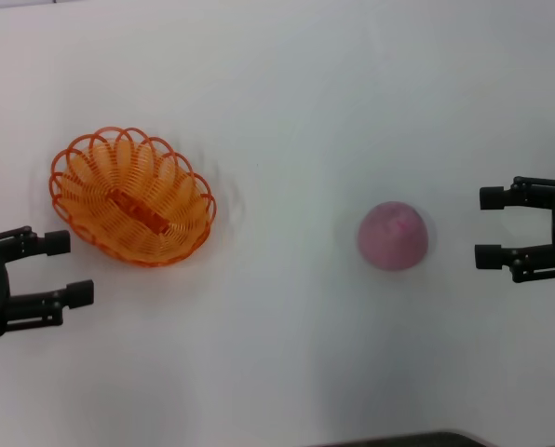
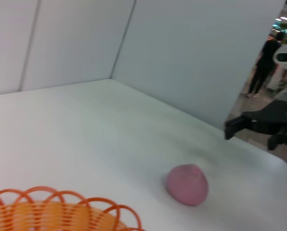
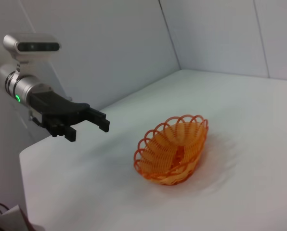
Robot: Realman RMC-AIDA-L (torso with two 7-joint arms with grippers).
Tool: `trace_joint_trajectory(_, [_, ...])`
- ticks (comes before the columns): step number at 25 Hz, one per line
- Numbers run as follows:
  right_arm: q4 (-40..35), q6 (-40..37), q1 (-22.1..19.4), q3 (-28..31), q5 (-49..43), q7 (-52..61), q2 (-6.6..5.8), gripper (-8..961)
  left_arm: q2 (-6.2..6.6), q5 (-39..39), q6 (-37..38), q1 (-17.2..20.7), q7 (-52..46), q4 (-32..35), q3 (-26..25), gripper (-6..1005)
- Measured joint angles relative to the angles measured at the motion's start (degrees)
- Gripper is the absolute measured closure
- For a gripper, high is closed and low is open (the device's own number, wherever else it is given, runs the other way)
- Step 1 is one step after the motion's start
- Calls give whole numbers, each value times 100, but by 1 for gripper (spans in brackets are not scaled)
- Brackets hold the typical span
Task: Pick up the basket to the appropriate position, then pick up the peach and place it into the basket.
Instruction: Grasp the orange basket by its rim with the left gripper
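The oval orange wire basket (image 1: pixel 131 197) stands empty on the white table at the left; it also shows in the left wrist view (image 2: pixel 52 214) and the right wrist view (image 3: pixel 175 149). The pink peach (image 1: pixel 393 236) lies on the table right of centre, apart from the basket, and shows in the left wrist view (image 2: pixel 187 184). My left gripper (image 1: pixel 68 270) is open and empty, just below and left of the basket. My right gripper (image 1: pixel 488 226) is open and empty, to the right of the peach with a gap between them.
The white table (image 1: pixel 287 112) spreads all round the objects. Grey walls (image 2: pixel 85 38) stand behind it. The table's near edge (image 1: pixel 417 438) shows at the bottom right of the head view.
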Motion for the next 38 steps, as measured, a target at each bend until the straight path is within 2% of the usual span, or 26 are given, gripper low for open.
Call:
trace_joint_trajectory(4, [-4, -2, 4, 86, 0, 17, -9, 26, -9, 11, -174, 0, -86, 17, 2, 170])
trace_joint_trajectory(22, [-1, 25, 10, 91, -8, 28, -18, 24, -36, -58, -111, 37, -268, 171, -5, 172])
trace_joint_trajectory(26, [-2, 55, 41, 76, -7, 37, -18, 24, -45, -72, 51, -97, -785, 568, -7, 173])
trace_joint_trajectory(31, [-2, 59, 91, 47, -7, 45, -18, 25, -57, -123, 138, -382, -1641, 1399, -9, 173])
trace_joint_trajectory(38, [-4, 85, 95, 52, -7, 45, -18, 25, 60, -110, 84, -1038, -3434, 2432, 118, 174])
